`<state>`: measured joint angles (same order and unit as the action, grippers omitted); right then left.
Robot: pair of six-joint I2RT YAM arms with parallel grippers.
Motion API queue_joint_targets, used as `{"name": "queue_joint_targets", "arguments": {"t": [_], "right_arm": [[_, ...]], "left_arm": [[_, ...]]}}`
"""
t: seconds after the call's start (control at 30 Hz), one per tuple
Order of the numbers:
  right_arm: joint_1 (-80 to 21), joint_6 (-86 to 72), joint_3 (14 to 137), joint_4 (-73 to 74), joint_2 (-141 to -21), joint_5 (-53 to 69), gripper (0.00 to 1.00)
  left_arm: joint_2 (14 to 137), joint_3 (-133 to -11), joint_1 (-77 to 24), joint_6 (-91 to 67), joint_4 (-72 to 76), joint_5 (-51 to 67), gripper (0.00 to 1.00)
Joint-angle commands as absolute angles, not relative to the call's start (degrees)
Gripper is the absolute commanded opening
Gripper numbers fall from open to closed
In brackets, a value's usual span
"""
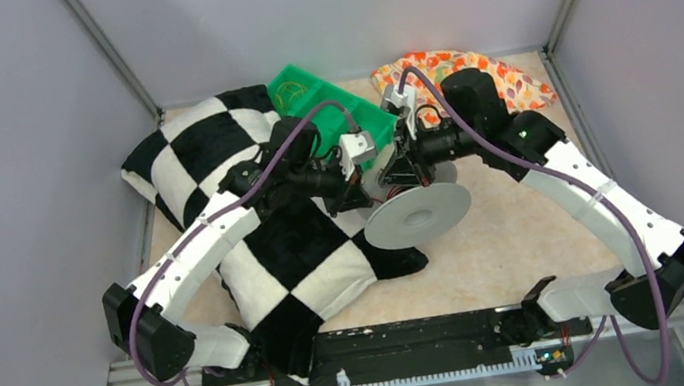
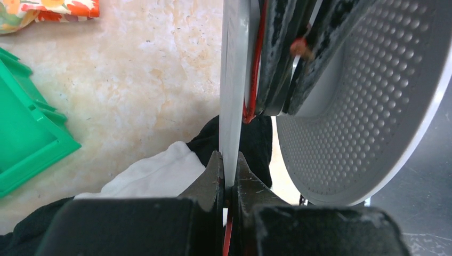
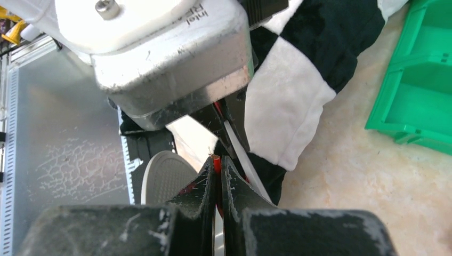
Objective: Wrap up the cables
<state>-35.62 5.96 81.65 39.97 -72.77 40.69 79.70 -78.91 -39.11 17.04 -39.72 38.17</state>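
The left gripper (image 2: 228, 161) pinches the rim of the grey spool (image 1: 419, 214); just ahead of it, the right gripper (image 3: 218, 165) pinches the thin red cable (image 2: 258, 53).

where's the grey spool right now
In the top view the grey spool is mid-table, just right of the checkered cloth, in front of the green bin. The left gripper clamps its flange edge; the right gripper pinches the red cable.

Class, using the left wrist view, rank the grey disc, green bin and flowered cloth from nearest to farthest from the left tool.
1. The grey disc: its rim is clamped in the left tool.
2. The green bin: off to the left.
3. The flowered cloth: far top-left corner.
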Motion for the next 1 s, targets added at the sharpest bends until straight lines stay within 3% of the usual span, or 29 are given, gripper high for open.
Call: {"name": "queue_joint_targets", "arguments": {"t": [0.0, 0.53, 0.97], "right_arm": [[-36.53, 5.27, 80.44, 38.86, -69.72, 41.5, 0.0], [-36.54, 5.98, 80.38, 38.53, -70.65, 43.16, 0.0], [-36.57, 8.12, 84.1, 41.37, -72.86, 37.71, 0.0]], "left_arm": [[74.27, -74.16, -38.69, 16.08, -24.54, 40.86, 0.0], [73.47, -68.47, -38.69, 17.18, -12.26, 43.05, 0.0], [73.39, -60.58, -38.72, 10.71, 10.83, 36.71, 0.0]]}}
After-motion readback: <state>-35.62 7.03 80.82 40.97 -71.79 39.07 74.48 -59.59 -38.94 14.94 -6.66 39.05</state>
